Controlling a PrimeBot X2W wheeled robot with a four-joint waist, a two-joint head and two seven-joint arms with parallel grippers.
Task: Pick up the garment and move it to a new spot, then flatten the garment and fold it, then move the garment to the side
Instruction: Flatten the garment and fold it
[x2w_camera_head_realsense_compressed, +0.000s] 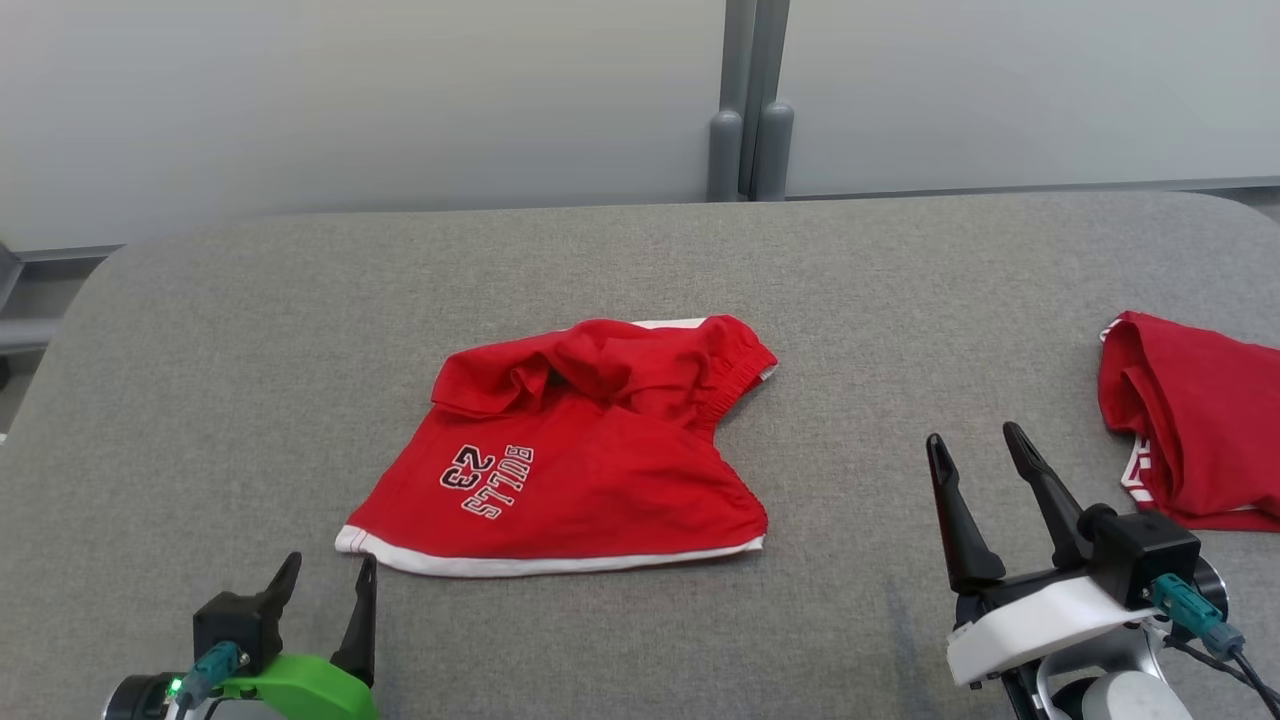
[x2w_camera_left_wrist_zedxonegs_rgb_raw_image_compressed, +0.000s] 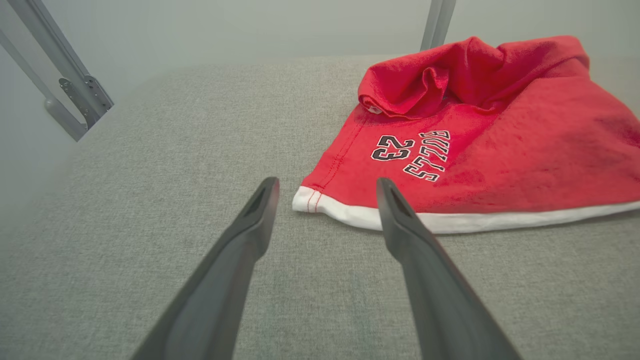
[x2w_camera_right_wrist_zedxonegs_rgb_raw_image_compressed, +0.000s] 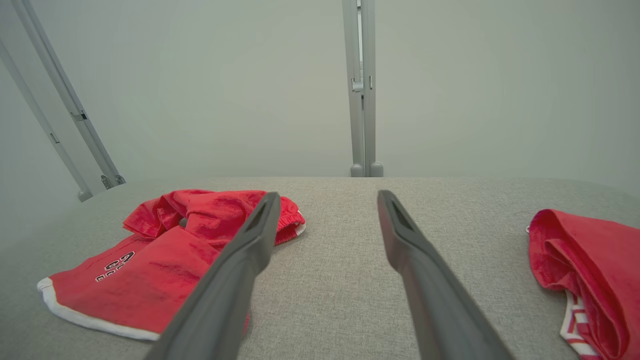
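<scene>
With the red Bulls shorts (x2w_camera_head_realsense_compressed: 570, 470) lying rumpled in the middle of the tabletop (x2w_camera_head_realsense_compressed: 250, 330), the left claw (x2w_camera_head_realsense_compressed: 330, 562) hovers empty and spread wide near their white hem corner (x2w_camera_head_realsense_compressed: 350, 540), seemingly placed to pinch it, while the right claw (x2w_camera_head_realsense_compressed: 973, 436), equally agape, hovers off to their right.

My green-mounted left gripper (x2w_camera_head_realsense_compressed: 330, 572), with two long dark tapered fingers, sits at the lower left of the head view, jaws spread wide and empty. My white-mounted right gripper (x2w_camera_head_realsense_compressed: 973, 438) stands at the lower right, fingers tilted up-left, likewise spread and empty.
</scene>
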